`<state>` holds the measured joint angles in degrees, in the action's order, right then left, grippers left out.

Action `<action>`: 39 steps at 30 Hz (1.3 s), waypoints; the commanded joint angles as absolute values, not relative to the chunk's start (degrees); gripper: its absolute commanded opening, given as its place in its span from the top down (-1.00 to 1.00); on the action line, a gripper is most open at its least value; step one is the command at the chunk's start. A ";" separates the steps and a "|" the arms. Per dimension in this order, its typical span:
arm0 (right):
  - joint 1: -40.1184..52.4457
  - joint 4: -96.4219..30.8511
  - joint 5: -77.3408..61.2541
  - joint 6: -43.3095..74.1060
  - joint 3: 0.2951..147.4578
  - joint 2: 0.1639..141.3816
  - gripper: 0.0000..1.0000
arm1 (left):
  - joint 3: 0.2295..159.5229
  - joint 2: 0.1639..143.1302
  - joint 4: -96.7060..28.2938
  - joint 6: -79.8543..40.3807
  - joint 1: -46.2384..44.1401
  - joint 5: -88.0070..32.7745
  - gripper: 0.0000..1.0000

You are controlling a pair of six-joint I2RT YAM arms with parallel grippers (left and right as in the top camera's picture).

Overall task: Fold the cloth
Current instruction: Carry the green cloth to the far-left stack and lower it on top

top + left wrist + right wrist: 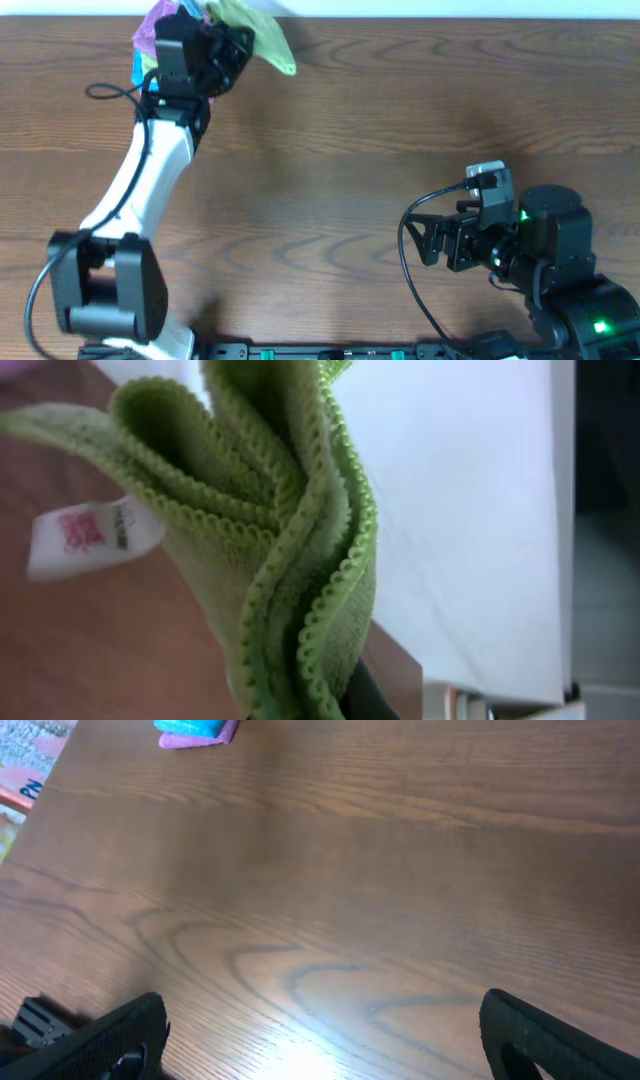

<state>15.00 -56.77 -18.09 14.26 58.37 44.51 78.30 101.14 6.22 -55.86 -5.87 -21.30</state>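
Bunched in scalloped folds right against the left wrist lens, the cloth (290,560) rises out of the left hand (218,48), whose jaws are pinched tight on it at the far left of the wooden bench (350,150) (in the overhead view its loose end trails off to the right of the hand). The right hand (320,1035) hangs over bare wood at the near right, jaws spread wide and holding nothing, well apart from the cloth. A purple cloth (153,30) and a blue cloth (137,68) lie just beside the left hand. A small white tag (90,535) with pink print sticks out from the cloth.
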 commanded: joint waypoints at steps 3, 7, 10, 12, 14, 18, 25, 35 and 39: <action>14.50 -56.80 -18.44 14.72 58.08 44.25 -0.98 | 88.84 107.63 6.17 -50.63 -3.05 -20.56 0.88; 14.50 -56.80 -18.44 14.70 58.08 44.25 -0.98 | 94.08 111.09 6.15 -49.80 -1.50 -20.60 0.88; 14.50 -56.80 -18.44 14.72 58.08 44.25 -0.99 | 97.62 113.91 5.82 -49.67 -0.51 -21.43 0.88; 14.50 -56.80 -18.44 14.72 58.08 44.25 -0.99 | 98.39 114.78 5.87 -49.43 -0.03 -21.65 0.88; 14.50 -56.80 -18.44 14.72 58.08 44.25 -0.99 | 98.41 115.09 5.82 -48.47 0.38 -21.41 0.88; 14.50 -56.80 -18.44 14.72 58.08 44.25 -0.98 | 98.41 115.77 5.52 -45.76 1.37 -21.41 0.89; 14.50 -56.80 -18.44 14.72 58.08 44.25 -0.99 | 98.41 115.96 4.40 -41.50 2.74 -20.10 0.88; 14.48 -56.80 -18.44 14.72 58.08 44.25 -0.98 | 98.41 117.97 4.54 -38.94 3.25 -18.44 0.88; 14.48 -56.80 -18.44 14.72 58.08 44.25 -0.98 | 98.41 120.70 5.04 -38.98 3.81 -19.00 0.88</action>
